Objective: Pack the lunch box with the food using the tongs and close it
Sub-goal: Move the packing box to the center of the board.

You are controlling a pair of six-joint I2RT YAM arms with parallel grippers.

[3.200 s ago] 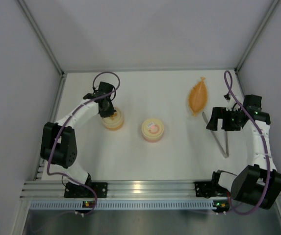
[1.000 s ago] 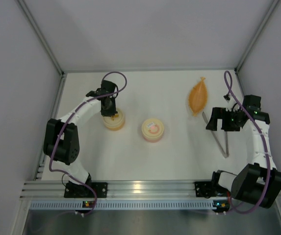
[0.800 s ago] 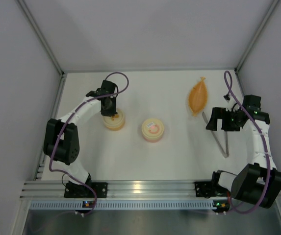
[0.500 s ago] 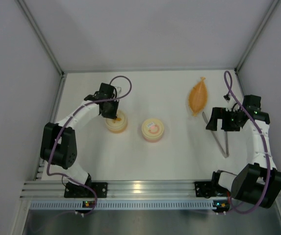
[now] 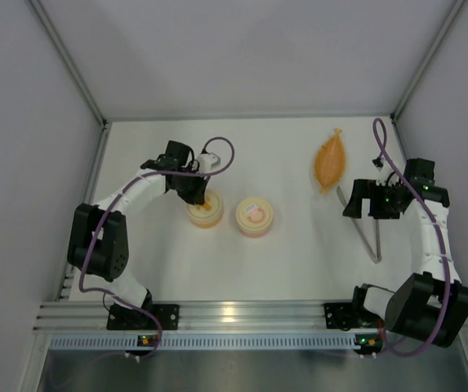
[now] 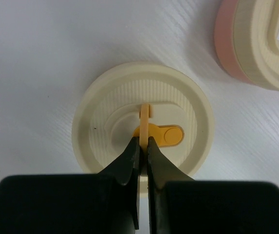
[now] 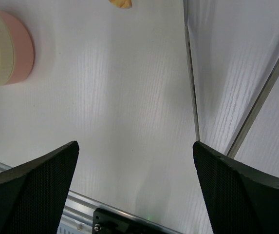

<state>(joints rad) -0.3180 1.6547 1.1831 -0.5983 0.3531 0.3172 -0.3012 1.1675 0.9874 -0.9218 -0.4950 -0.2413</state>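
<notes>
Centrally, a round lunch box with a pink base and cream top (image 5: 254,217) is seen on the white table (image 5: 291,265), and every place below is given from it. Just to the left of the lunch box, near it but not touching, a second round box with a yellow-orange tab (image 5: 206,214) on its cream lid is found. The left gripper (image 5: 199,194) is set over this lid; in the left wrist view its black fingers (image 6: 129,161) are pressed together on the upright part of the tab, so the left gripper (image 6: 143,141) is clamped on the lid (image 6: 105,112). The lid sits on its box, not directly on the table. The lunch box (image 6: 256,44) is seen at the upper right of that view.

Well to the right of the lunch box, long slim silver metal tongs (image 5: 374,241) are laid on the table, untouched, with the joined end toward the near edge. The right gripper (image 5: 354,200) is held above them with its jaws spread wide and nothing between them. Right of the lunch box and farther back, an orange leaf-shaped dish (image 5: 331,162) is placed just beyond the tongs' tips. The small food pieces cannot be made out in any view.

In the right wrist view, the wide-spread right gripper (image 7: 135,146), the tongs' thin arms (image 7: 192,73) and the lunch box (image 7: 5,46) are shown.
</notes>
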